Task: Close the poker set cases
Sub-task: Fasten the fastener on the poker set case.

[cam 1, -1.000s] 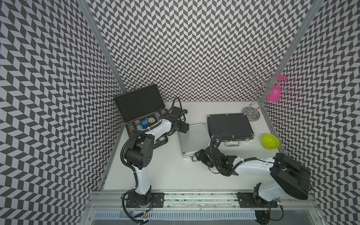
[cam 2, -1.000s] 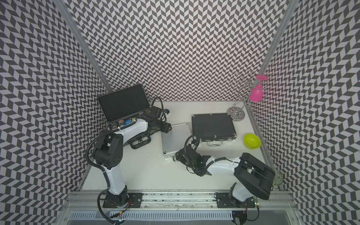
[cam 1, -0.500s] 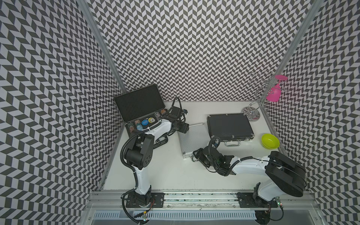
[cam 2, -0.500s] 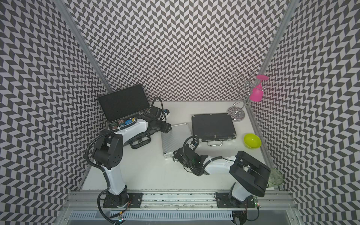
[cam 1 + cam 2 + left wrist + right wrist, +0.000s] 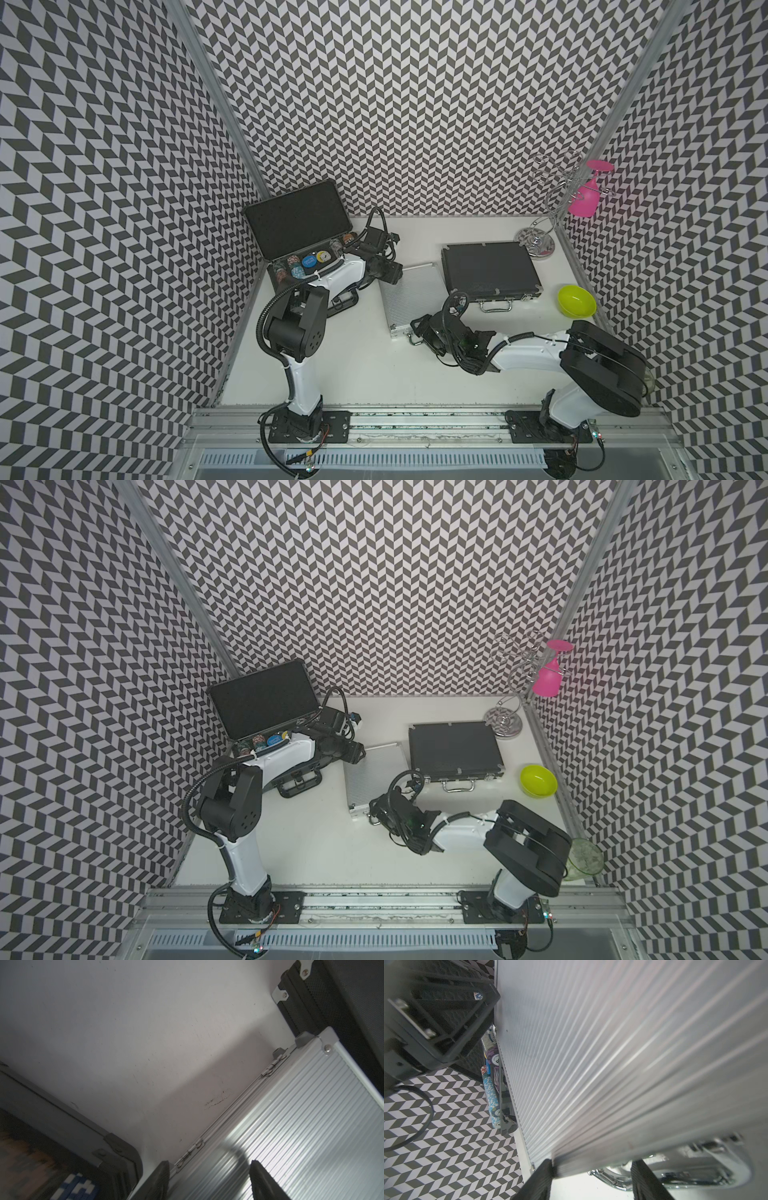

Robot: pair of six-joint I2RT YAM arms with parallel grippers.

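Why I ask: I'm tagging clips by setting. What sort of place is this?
Most likely a robot lab test cell, not a home. Chevron-patterned panels wall in a white tabletop on three sides, and the left arm and right arm are bolted to an aluminium rail at its front.

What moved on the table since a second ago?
The right gripper slid a little toward the handle end of the silver case. Nothing was grabbed or let go. The left gripper, the open black case and the closed black case stayed put.

White table [image 5: 365, 374]: blk open case [image 5: 297, 218], silver case [image 5: 409, 295], blk shut case [image 5: 488, 268], green bowl [image 5: 577, 300], wire rack [image 5: 536, 243].
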